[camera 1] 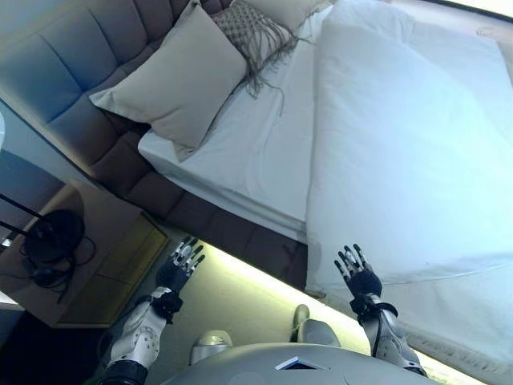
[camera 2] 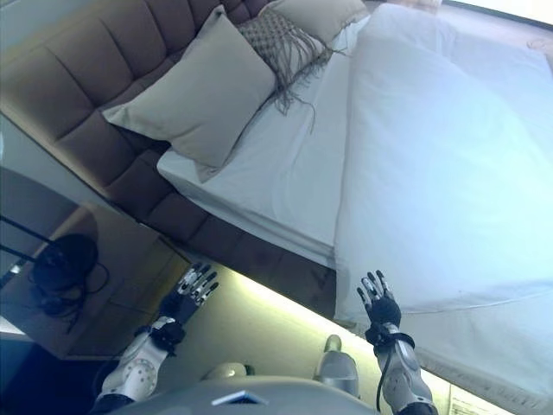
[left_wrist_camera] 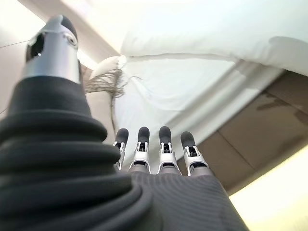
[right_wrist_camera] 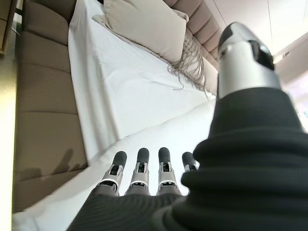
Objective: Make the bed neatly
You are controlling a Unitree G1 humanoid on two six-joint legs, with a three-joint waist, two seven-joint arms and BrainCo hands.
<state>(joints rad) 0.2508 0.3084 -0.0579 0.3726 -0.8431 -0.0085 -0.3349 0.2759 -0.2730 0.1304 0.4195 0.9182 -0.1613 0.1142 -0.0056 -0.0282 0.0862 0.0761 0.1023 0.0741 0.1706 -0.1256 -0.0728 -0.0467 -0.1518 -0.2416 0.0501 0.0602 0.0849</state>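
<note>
A bed with a white sheet (camera 1: 256, 152) and a white duvet (camera 1: 409, 152) lies ahead; the duvet covers the right part and stops short of the pillows. A beige pillow (camera 1: 176, 76) leans on the padded headboard (camera 1: 72, 72), with a fringed cushion (camera 1: 252, 32) and another pillow (camera 1: 284, 10) beyond it. My left hand (camera 1: 180, 269) is open and empty, in the air beside the brown bed base (camera 1: 216, 224). My right hand (camera 1: 358, 274) is open and empty, just before the duvet's near edge. Both hands show straight fingers in the wrist views (left_wrist_camera: 161, 149) (right_wrist_camera: 139, 171).
A wooden bedside table (camera 1: 88, 257) stands at the left, with a black round object and cords (camera 1: 52, 241) on it. A lit strip of floor (camera 1: 248, 289) runs along the bed base.
</note>
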